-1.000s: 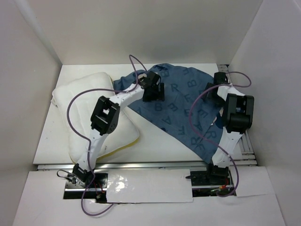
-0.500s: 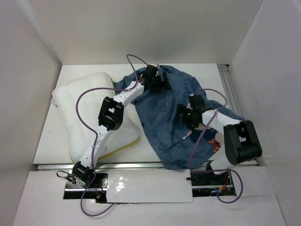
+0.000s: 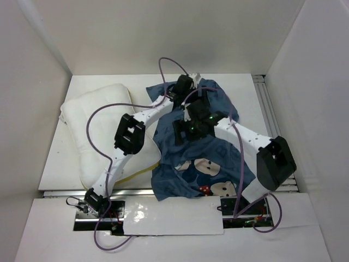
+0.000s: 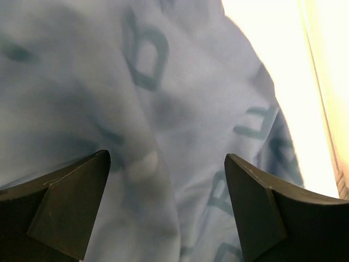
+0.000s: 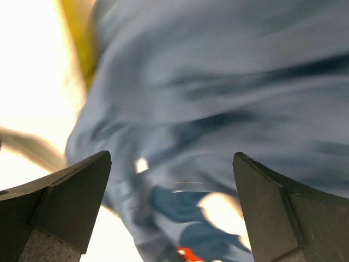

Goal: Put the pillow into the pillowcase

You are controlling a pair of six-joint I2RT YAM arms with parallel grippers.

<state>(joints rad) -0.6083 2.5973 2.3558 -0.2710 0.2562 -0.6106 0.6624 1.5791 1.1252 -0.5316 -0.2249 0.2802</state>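
Over the crumpled pillowcase (image 3: 196, 150), left gripper (image 4: 166, 164) and right gripper (image 5: 172, 158) hang, jaws spread wide. Its edge touches the pillow (image 3: 92, 120).

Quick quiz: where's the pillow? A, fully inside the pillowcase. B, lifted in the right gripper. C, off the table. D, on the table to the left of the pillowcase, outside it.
D: the white pillow lies on the table's left side, outside the blue pillowcase beside it.

Overhead looks down; blurred wrist views probably share pillowcase (image 3: 170, 177)
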